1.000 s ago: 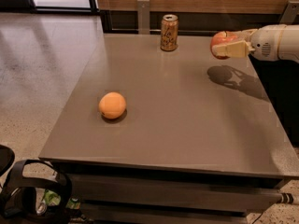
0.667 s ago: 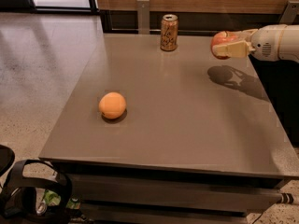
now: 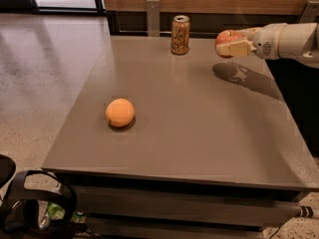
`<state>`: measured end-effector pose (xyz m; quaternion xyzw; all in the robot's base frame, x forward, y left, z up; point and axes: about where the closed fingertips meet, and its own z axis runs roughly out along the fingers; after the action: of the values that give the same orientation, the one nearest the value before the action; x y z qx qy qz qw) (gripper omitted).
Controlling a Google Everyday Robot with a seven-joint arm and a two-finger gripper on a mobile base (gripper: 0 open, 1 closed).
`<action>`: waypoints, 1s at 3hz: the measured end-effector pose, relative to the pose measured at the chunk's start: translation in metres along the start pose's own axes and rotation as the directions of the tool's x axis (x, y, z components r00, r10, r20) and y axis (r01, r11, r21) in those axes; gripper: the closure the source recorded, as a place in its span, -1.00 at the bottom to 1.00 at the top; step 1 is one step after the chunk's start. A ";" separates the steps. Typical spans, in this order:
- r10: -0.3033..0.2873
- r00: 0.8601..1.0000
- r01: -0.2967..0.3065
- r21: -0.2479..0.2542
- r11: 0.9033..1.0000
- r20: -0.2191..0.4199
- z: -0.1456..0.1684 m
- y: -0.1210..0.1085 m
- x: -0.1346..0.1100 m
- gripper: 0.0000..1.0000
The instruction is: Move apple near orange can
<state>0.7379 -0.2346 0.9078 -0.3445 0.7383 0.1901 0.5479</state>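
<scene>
The orange can stands upright at the far edge of the grey table. My gripper reaches in from the right on a white arm and is shut on the red-pink apple. It holds the apple in the air above the table, to the right of the can and about a can's height away from it. The gripper's shadow lies on the table below it.
A plain orange fruit lies on the table's left front part. A wooden wall panel runs behind the table. A black object sits on the floor at the lower left. Speckled floor lies to the left.
My gripper with the apple has shifted slightly left toward the can. The can and the orange fruit have not moved.
</scene>
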 end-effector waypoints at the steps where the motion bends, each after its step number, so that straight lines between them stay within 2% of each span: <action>1: -0.019 1.000 0.019 0.006 1.000 -0.006 0.023 -0.007 0.004 1.00; 2: -0.028 0.999 0.028 0.000 1.000 -0.020 0.042 -0.013 0.012 1.00; 3: -0.029 0.999 0.028 -0.027 0.999 -0.019 0.062 -0.013 0.016 1.00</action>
<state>0.7871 -0.2074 0.8738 -0.3640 0.7359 0.1887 0.5389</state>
